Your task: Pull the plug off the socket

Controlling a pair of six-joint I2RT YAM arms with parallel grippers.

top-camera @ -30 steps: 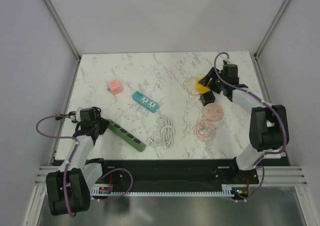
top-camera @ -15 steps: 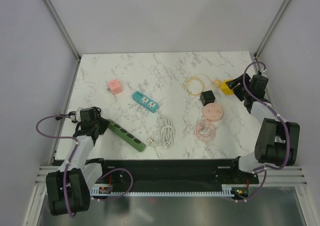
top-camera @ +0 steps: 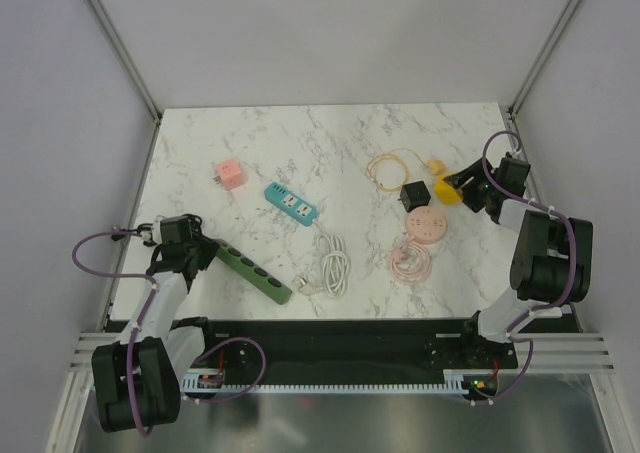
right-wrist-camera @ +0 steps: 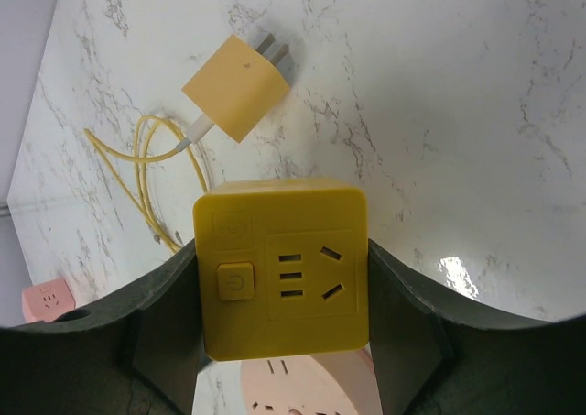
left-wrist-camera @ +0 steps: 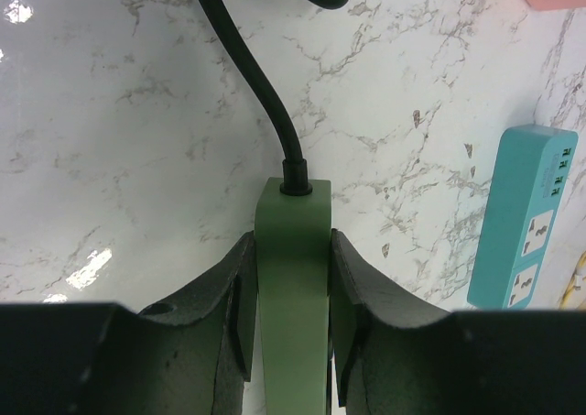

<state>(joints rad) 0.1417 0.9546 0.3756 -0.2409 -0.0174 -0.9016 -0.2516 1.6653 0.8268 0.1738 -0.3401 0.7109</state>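
Observation:
My right gripper is shut on the yellow cube socket, which fills the right wrist view between the fingers; its slots are empty. The yellow plug lies apart from it on the marble, pins showing, on its thin yellow cable. From above, the plug lies just behind the cube, slightly to the left. My left gripper is shut on the end of the green power strip, where a black cord comes out.
A black cube adapter, a round pink socket and its coiled pink cable lie near the right gripper. A teal power strip with a white cable and a pink cube lie mid-table.
My right gripper has moved right from the yellow cable with the yellow cube socket, then slightly back and nearer. The plug now lies free on the table. The left arm has not moved.

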